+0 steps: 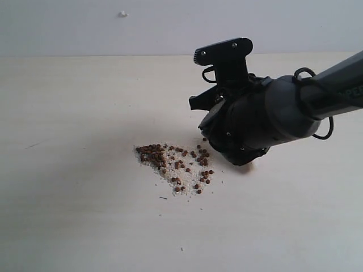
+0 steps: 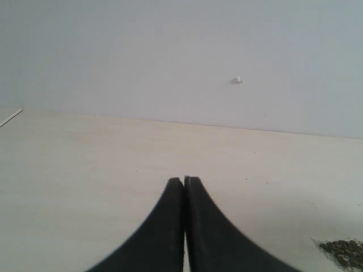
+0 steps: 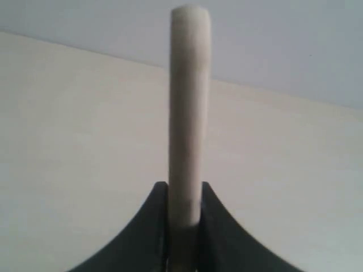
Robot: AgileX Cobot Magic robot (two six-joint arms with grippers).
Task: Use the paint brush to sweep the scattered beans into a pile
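Observation:
The beans (image 1: 187,169) lie scattered on the pale table among fine beige crumbs, and they crowd into a denser pile (image 1: 152,154) at the left end of the patch. My right arm (image 1: 255,122) hangs just right of the patch, close above the table. The right gripper (image 3: 185,185) is shut on the pale wooden handle of the paint brush (image 3: 189,102). Ferrule and bristles are hidden, and in the exterior view the arm covers the brush. My left gripper (image 2: 184,179) is shut and empty, well above bare table, with the beans (image 2: 343,251) off to one side.
The light wooden table (image 1: 74,170) ends at a plain grey-white wall (image 1: 170,25) that carries a small white mark (image 1: 123,13). Nothing else stands near the patch, apart from a few stray specks (image 1: 163,198).

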